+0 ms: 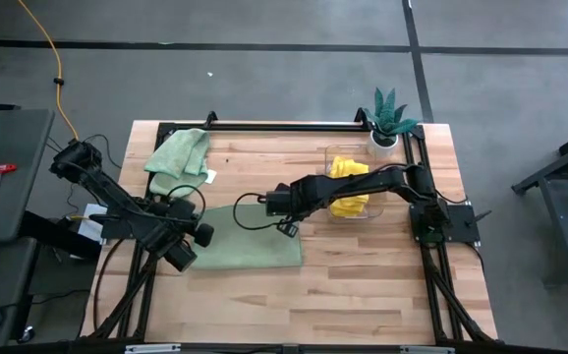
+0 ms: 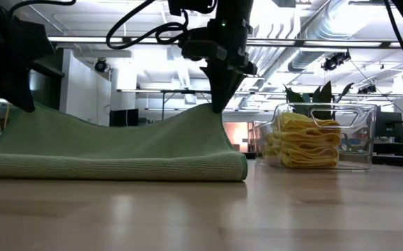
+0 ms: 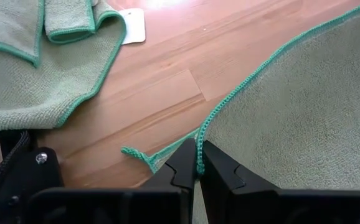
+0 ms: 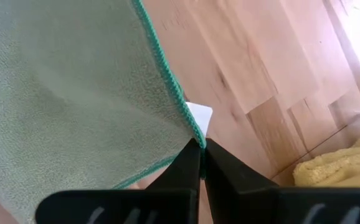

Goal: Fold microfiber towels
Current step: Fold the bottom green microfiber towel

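We are looking down on a pale wooden table point(image 1: 363, 285) where a pale sage green microfiber towel with a darker green stitched edge point(image 1: 250, 248) is lying spread near the middle, and both arms are gripping it. The left gripper point(image 3: 197, 163) is sitting at the towel's left side with its two dark fingers pressed together on the stitched hem, which is running up between them. The right gripper point(image 4: 202, 155) is pinching a corner of the same towel at its far right side, fingers closed tight on the green edging; a small white tag point(image 4: 200, 116) is showing just beyond that corner. In the low view we are seeing that corner lifted into a peak under the right gripper point(image 2: 217, 104), while the cloth is sagging between it and the side held up by the left gripper.

A second sage green towel point(image 1: 178, 155) is lying crumpled at the table's far left. Bright yellow folded towels point(image 2: 305, 141) are resting inside a clear plastic bin point(image 2: 360, 139), to the right of the lifted corner, beside a small potted plant point(image 1: 388, 116).
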